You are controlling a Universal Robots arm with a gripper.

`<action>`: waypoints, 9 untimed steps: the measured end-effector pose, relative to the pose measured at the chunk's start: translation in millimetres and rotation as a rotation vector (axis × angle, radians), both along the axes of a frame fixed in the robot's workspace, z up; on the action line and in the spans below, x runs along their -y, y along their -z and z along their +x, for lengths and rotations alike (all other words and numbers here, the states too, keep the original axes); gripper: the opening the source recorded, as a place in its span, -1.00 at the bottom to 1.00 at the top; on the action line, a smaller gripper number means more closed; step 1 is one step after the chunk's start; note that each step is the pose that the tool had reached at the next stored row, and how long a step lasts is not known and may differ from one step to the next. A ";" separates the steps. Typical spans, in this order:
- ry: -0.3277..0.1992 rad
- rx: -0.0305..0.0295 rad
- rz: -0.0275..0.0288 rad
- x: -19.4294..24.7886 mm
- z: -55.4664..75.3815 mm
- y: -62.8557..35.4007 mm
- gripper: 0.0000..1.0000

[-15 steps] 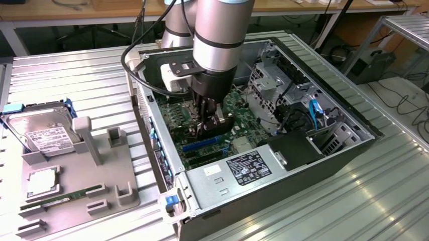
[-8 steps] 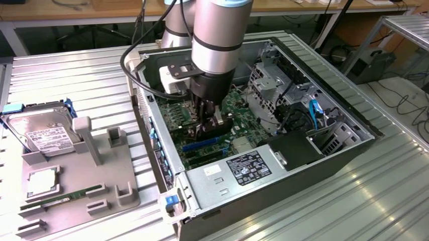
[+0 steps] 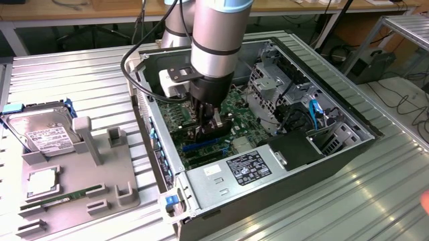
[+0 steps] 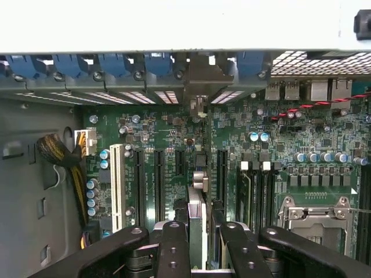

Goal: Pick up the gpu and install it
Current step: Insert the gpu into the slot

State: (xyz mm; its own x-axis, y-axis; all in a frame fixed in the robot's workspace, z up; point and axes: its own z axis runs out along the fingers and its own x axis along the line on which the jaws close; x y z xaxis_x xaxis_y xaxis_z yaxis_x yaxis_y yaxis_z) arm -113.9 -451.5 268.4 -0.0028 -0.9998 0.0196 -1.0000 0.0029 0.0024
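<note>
Two black fingers (image 4: 174, 243) of the gripper (image 4: 197, 231) stood narrowly apart, clamped on the gpu (image 4: 196, 214), which was held edge-on between them. Card and gripper sat just above the green motherboard (image 4: 174, 150) of the open computer case (image 3: 335, 150), with the card's bracket end reaching toward the case's rear slot wall (image 4: 197, 81). Beside the card on the motherboard ran a white expansion slot (image 4: 117, 179) and several dark ones. Outside the case, toward the exterior view's left, a grey holder tray (image 3: 74, 201) carried a hard drive (image 3: 43, 133), a RAM stick (image 3: 64, 196) and a CPU (image 3: 43, 182).
</note>
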 end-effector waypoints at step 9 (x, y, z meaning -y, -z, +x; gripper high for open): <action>0.005 0.0000 0.0057 0.0 0.0 3.0 -0.47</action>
